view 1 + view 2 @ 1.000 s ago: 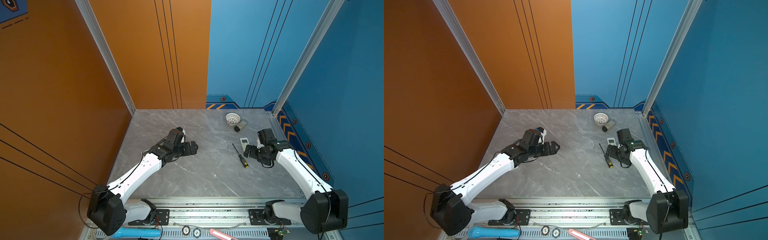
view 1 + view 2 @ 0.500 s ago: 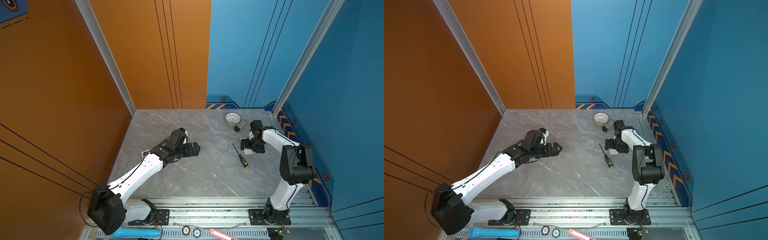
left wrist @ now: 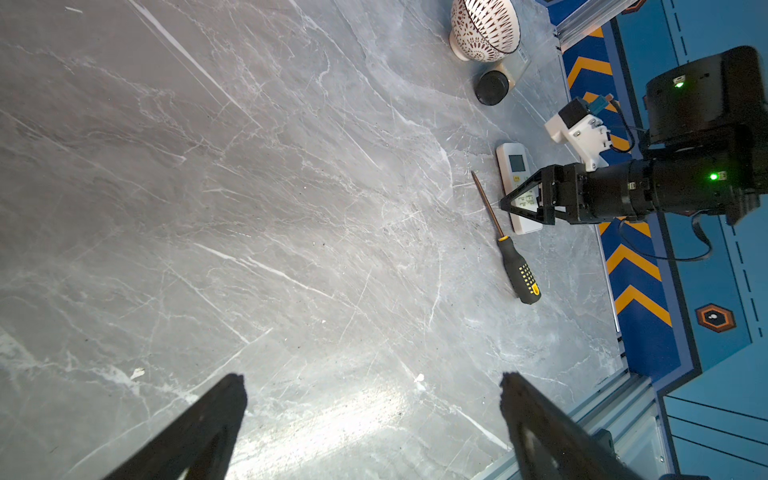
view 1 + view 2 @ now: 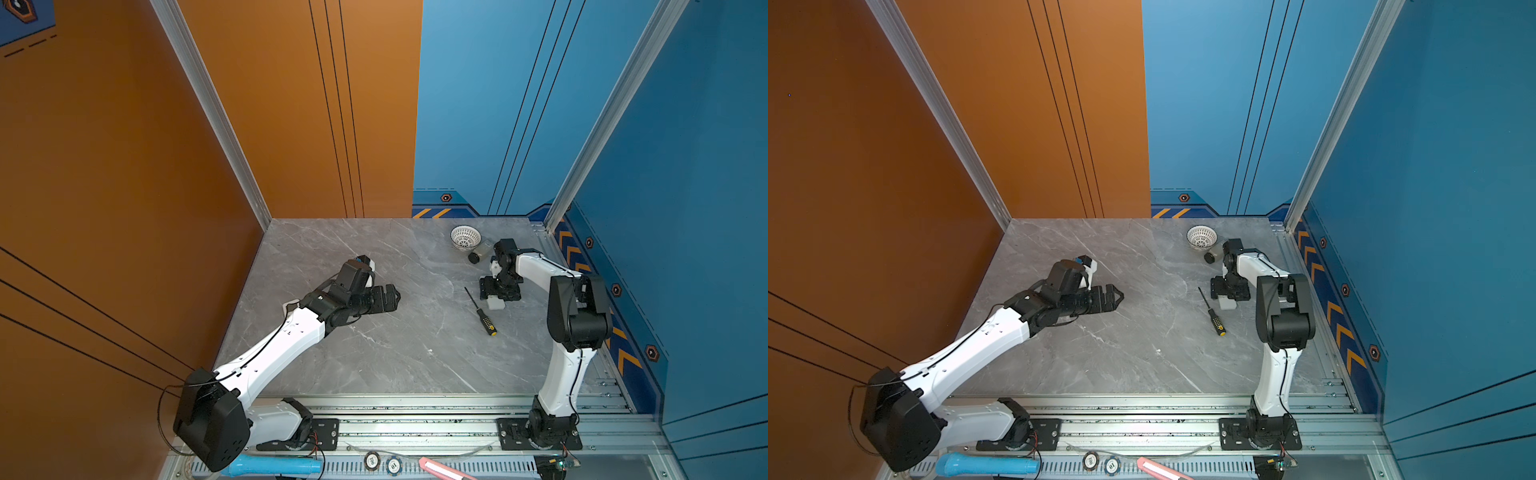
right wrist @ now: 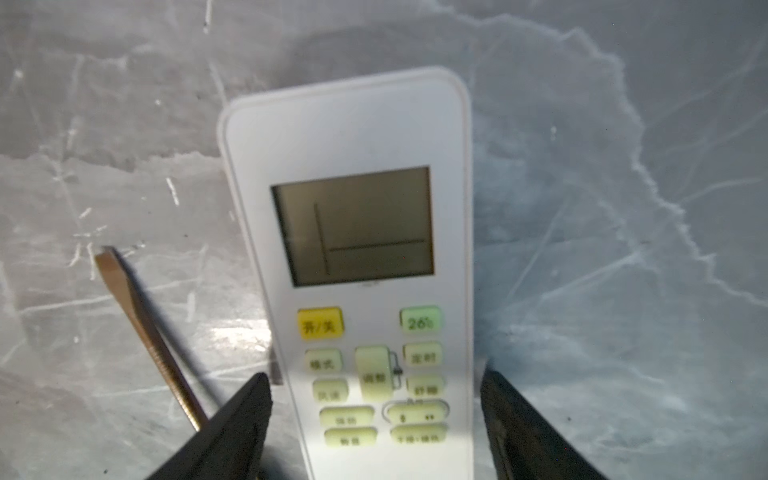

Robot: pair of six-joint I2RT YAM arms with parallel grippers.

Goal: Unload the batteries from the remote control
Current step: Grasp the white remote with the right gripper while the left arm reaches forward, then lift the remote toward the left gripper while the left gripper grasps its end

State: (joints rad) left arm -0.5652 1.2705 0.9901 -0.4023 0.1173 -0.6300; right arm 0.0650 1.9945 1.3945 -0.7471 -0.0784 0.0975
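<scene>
The white remote control [image 5: 349, 232] lies face up on the grey table, screen and buttons showing. In both top views only its near end [image 4: 496, 303] [image 4: 1227, 304] shows below my right gripper [image 4: 498, 293] [image 4: 1229, 293]. The right gripper [image 5: 376, 378] straddles the button end, jaws open, with a narrow gap on each side. The batteries are hidden. My left gripper [image 4: 395, 296] [image 4: 1119, 296] [image 3: 370, 382] hovers wide open and empty over bare table left of centre. The left wrist view shows the remote [image 3: 517, 166] under the right gripper [image 3: 509, 203].
A black-and-yellow screwdriver [image 4: 480, 311] [image 4: 1212, 311] [image 3: 515, 266] [image 5: 145, 324] lies just left of the remote. A white patterned bowl [image 4: 465, 237] [image 4: 1202, 237] [image 3: 484, 29] and a small black-lidded jar [image 4: 478, 254] [image 3: 492, 87] stand behind it. The blue wall is close on the right.
The right arm has raised its elbow and come over the remote from the near side. Its jaws have narrowed around the remote. The left gripper has barely moved.
</scene>
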